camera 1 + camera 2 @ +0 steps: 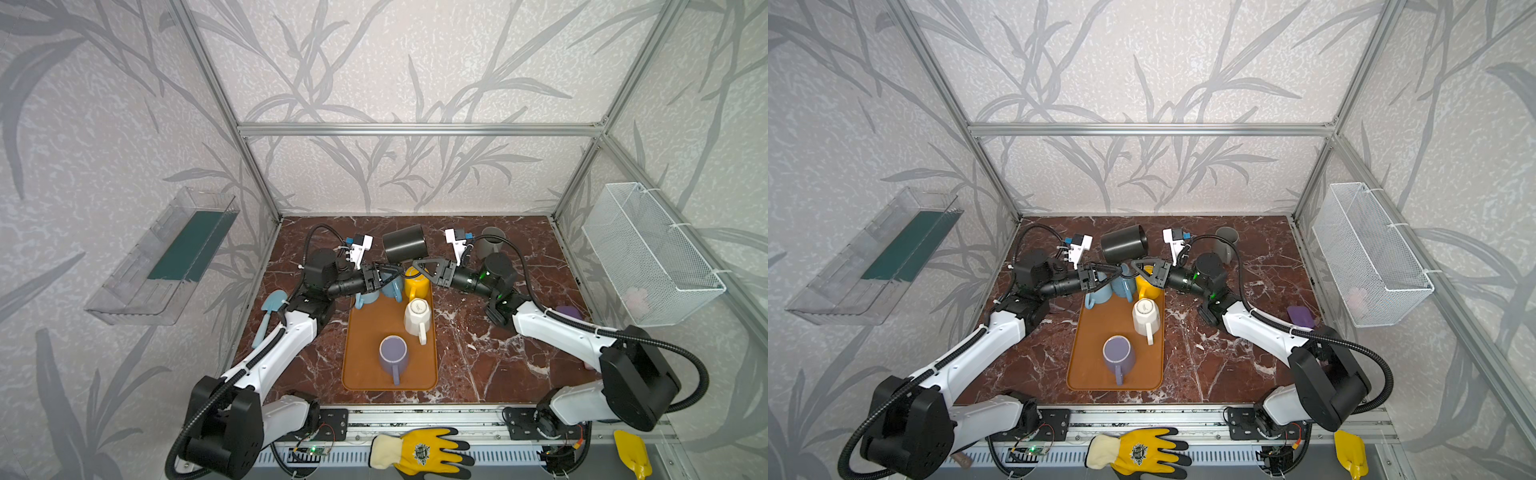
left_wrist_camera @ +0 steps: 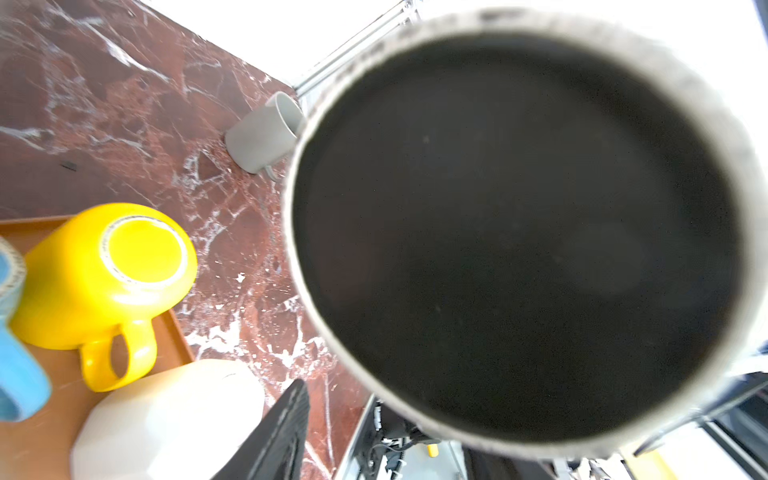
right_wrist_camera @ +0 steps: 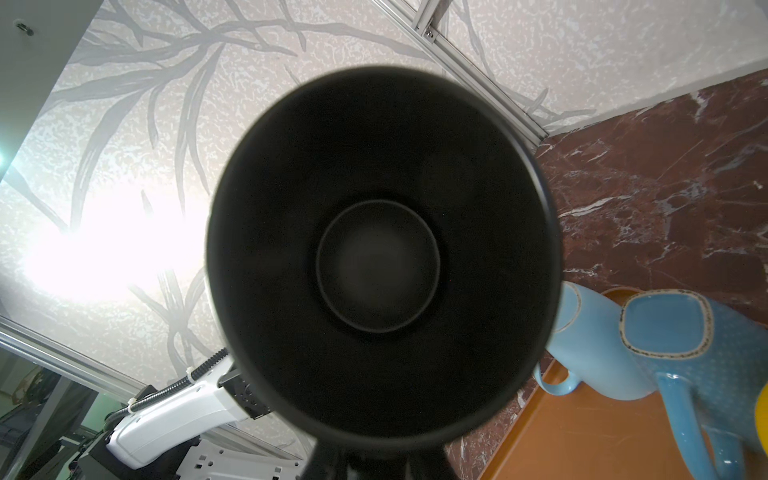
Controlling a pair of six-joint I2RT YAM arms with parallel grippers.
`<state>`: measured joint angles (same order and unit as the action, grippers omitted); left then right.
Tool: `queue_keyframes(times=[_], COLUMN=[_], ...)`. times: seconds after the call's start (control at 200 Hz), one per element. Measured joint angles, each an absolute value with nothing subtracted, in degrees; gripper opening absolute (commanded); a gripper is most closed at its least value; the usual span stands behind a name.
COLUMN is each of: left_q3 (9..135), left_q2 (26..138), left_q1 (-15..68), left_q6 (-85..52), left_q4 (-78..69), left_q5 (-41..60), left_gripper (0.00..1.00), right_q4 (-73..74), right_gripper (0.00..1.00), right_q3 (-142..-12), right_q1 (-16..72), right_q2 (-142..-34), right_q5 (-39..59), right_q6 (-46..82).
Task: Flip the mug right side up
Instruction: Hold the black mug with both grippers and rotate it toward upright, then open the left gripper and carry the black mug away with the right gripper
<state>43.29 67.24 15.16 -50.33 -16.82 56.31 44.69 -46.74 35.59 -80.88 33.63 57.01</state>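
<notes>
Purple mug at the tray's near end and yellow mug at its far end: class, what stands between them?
A white faceted mug, base up, stands between the purple mug and the yellow mug on the brown tray; both top views show it.

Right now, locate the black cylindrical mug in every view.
Top view: black cylindrical mug tipped sideways, raised near the orange tray's far end.
Top view: same spot.
Left wrist: its base fills most of the picture.
Right wrist: its open mouth fills the centre.
Landmark: the tray, in all four.
</notes>
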Motion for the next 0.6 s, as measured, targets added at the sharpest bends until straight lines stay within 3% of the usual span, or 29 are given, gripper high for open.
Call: queue_keyframes(times=[0.6], left_q3=[48.42], left_q2=[61.41], left_q1=[15.16], left_q6=[-38.28], left_q4=[4.58], left_q5=[51.09], left_gripper=[0.57], right_q4=[28.27], right_gripper=[0.0], right_q3=[-46.74], right_q1=[35.57], right_q2=[-75.0], right_q5=[28.23], right_q6=[47.37])
